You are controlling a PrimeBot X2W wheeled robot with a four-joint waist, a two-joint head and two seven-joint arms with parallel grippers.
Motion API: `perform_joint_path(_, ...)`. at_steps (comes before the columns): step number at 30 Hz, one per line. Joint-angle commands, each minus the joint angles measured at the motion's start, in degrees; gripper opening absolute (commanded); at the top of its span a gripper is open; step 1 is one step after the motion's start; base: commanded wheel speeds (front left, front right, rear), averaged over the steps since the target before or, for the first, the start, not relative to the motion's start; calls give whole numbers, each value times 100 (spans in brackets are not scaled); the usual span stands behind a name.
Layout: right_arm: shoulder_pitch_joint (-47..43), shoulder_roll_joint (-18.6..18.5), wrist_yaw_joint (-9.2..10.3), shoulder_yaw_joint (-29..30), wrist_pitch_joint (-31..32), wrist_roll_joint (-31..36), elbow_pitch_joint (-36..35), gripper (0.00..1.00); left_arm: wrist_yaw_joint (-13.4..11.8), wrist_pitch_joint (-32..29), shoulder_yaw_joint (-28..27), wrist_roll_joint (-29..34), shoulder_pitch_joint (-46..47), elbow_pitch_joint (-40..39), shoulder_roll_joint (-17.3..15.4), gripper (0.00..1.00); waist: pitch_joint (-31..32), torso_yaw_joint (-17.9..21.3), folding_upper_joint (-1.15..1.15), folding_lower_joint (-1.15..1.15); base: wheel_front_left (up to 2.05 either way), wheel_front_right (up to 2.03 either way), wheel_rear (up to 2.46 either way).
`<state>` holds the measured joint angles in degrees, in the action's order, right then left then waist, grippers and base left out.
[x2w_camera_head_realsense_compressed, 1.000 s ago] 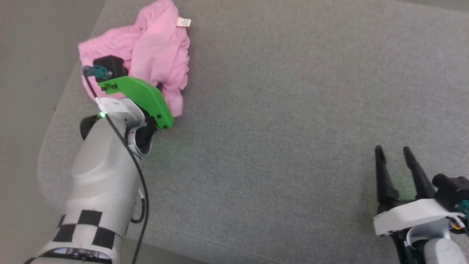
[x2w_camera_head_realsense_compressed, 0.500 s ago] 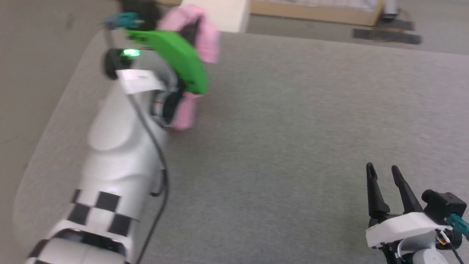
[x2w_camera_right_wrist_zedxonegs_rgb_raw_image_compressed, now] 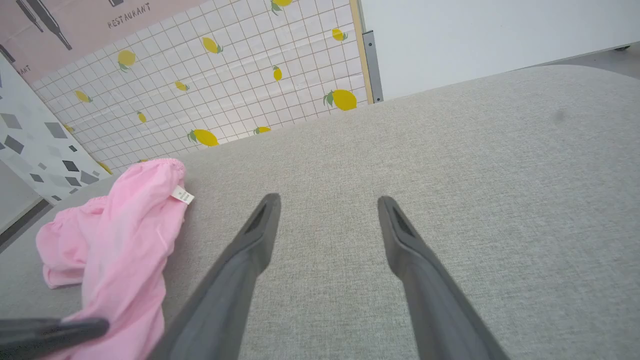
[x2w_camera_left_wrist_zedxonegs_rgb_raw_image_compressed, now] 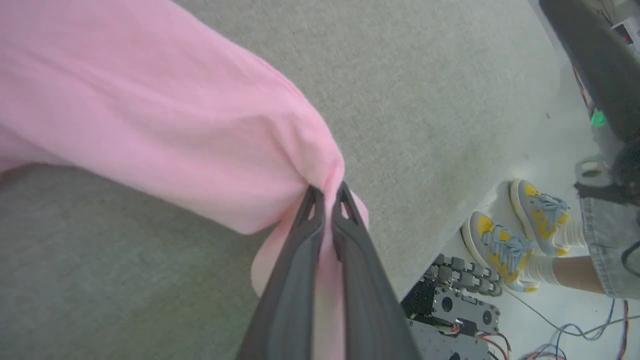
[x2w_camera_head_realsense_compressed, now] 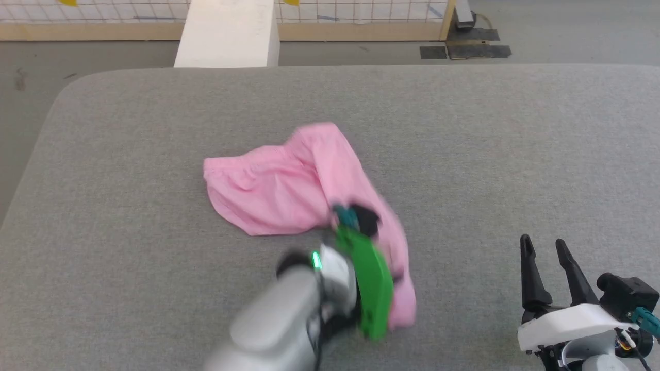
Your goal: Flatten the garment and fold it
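Garment lies crumpled near the middle of the grey bench. It's thin pink fabric with the gathered waistband along its far-left edge. One end trails to the left pincer, which is pinching a bunched bit of it tight. White care tag pokes out. Right pincer is spread wide over bare bench, well apart, gripping nothing.

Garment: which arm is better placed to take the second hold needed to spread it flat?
Right, probably. The left tool is shut on a fold of the garment, so occupied. The right tool stands open and empty over the grey surface, to the garment's right.
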<state>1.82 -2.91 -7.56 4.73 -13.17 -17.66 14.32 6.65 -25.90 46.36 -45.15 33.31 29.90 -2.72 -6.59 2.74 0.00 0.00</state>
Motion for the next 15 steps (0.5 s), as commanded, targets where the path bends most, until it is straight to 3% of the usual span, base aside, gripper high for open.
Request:
perform_joint_path(1,-8,3,8,-12,-49,-32,18,100,-78,-125,149,-122,-198,7,-18,0,-7,22,0,0,0,0,0)
perform_joint_path(5,-28,3,8,-14,-68,-51,61,100,-271,-341,554,-657,-640,-120,-17,0,24,-56,0,0,0,0,0)
perform_joint_path(7,-45,3,8,-20,-76,-56,89,100,-368,-368,611,-1031,-748,-272,-17,100,70,-131,0,0,0,0,0)
perform_joint_path(12,-41,3,8,-45,-92,-58,100,100,-668,144,33,-2000,-601,-805,-17,100,198,-321,0,0,0,0,0)
perform_joint_path(15,-21,3,8,11,-99,-38,84,100,-749,788,-565,-2134,-375,-1040,-51,100,279,-451,0,0,0,0,0)
